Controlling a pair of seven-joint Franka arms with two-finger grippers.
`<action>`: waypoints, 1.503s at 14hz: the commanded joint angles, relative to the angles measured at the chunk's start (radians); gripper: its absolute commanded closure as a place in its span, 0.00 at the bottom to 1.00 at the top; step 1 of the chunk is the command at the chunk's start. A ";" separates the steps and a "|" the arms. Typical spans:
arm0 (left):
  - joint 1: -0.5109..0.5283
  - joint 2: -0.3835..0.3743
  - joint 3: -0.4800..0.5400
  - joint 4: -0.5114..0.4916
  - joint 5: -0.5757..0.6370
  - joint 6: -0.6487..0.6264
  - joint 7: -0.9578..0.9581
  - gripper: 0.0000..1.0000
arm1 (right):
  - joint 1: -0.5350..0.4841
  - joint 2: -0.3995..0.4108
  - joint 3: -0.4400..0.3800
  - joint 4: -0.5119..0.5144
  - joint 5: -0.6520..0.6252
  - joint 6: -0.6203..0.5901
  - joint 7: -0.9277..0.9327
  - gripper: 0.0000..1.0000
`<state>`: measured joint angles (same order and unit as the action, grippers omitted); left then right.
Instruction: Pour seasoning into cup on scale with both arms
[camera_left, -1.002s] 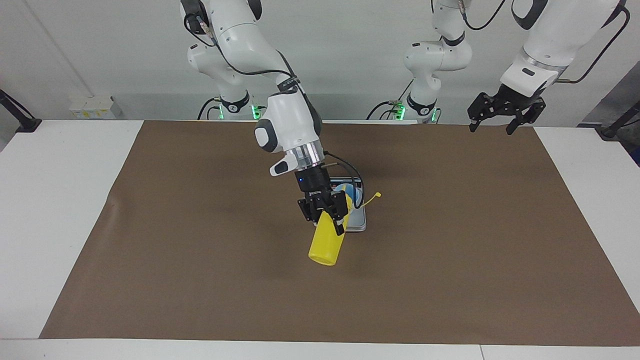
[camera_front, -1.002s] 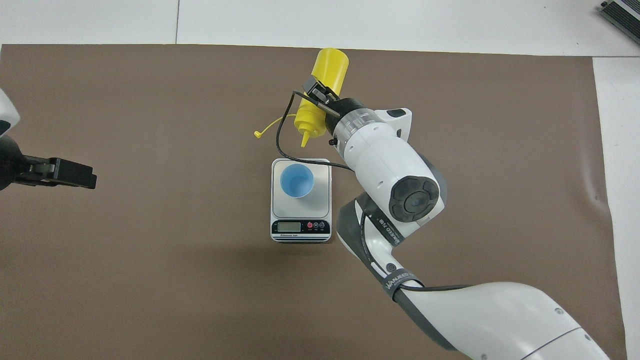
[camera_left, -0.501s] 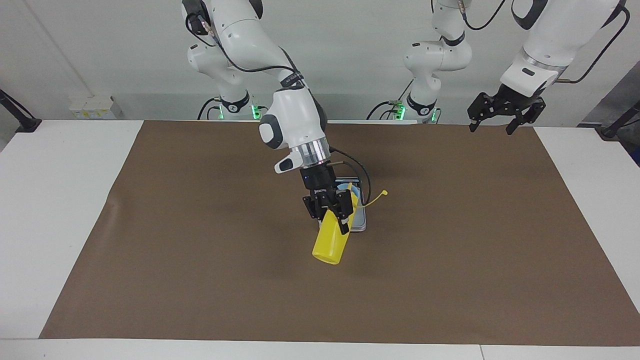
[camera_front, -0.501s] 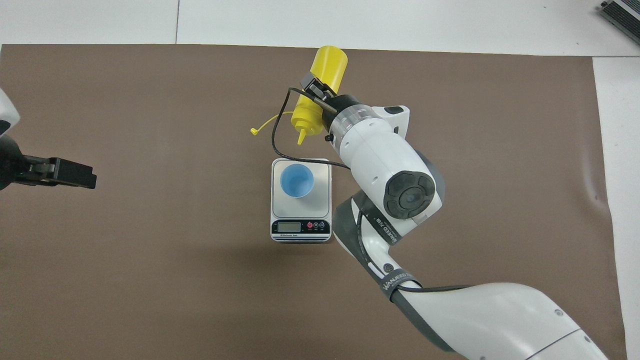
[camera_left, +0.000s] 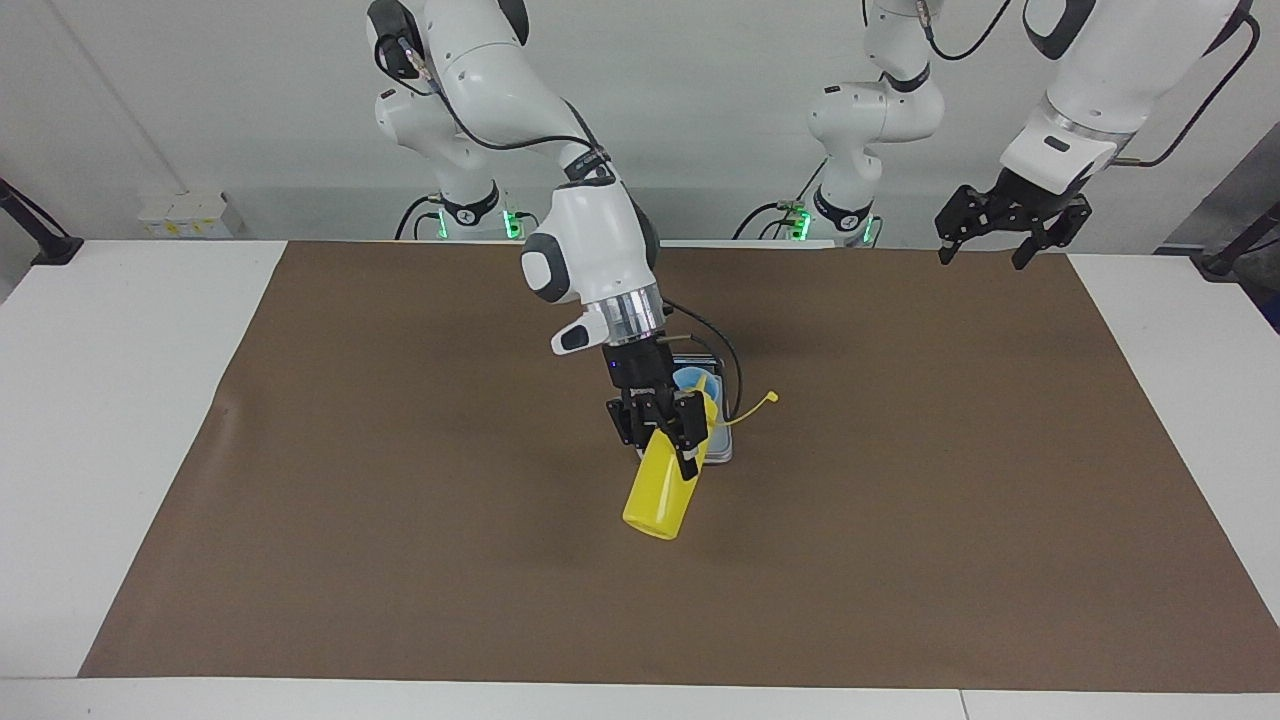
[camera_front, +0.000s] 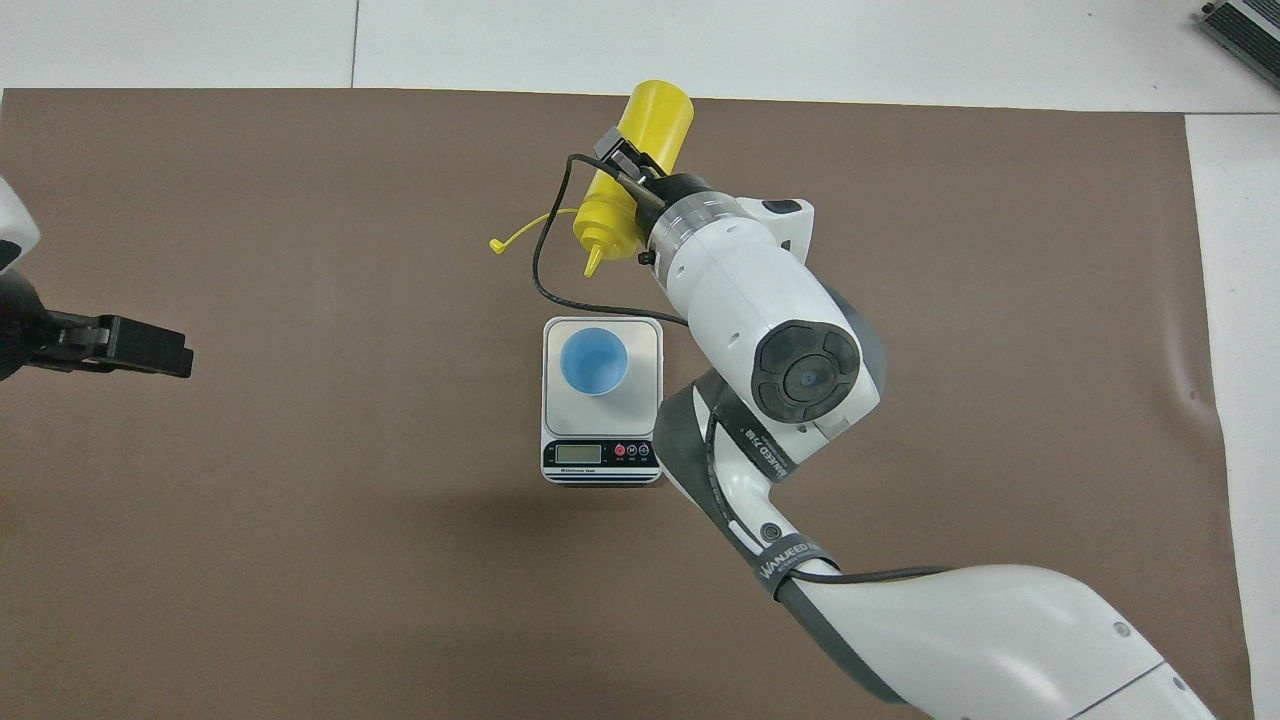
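seasoning (camera_left: 660, 490) tilted in right hand's (camera_left: 668, 430) grip; left hand (camera_left: 1000, 235) spread, waiting.

yellow bottle (camera_front: 640, 160) – light blue cup (camera_front: 594, 362) – silver-grey scale (camera_front: 645, 345), brown mat (camera_front: 300, 500)

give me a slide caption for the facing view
Right end effector holds the tilted yellow bottle above the mat, by the scale and blue cup; left end effector waits open.

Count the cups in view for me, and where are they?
1. The light blue cup stands on the scale, near the middle of the brown mat. In the facing view the right tool and yellow bottle mostly cover it; nothing suggests another.
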<state>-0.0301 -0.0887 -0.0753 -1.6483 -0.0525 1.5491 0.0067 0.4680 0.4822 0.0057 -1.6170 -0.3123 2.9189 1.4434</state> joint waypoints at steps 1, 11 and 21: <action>0.015 -0.023 -0.006 -0.021 -0.009 -0.011 0.007 0.00 | -0.006 0.071 0.005 0.095 -0.030 -0.003 0.019 1.00; 0.015 -0.023 -0.006 -0.021 -0.009 -0.011 0.007 0.00 | -0.011 0.107 -0.001 0.115 -0.062 0.002 0.017 1.00; 0.015 -0.023 -0.006 -0.021 -0.009 -0.011 0.007 0.00 | -0.022 0.105 0.000 0.108 -0.062 0.003 0.020 1.00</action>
<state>-0.0301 -0.0887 -0.0753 -1.6484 -0.0525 1.5491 0.0067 0.4586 0.5784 -0.0003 -1.5330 -0.3395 2.9190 1.4434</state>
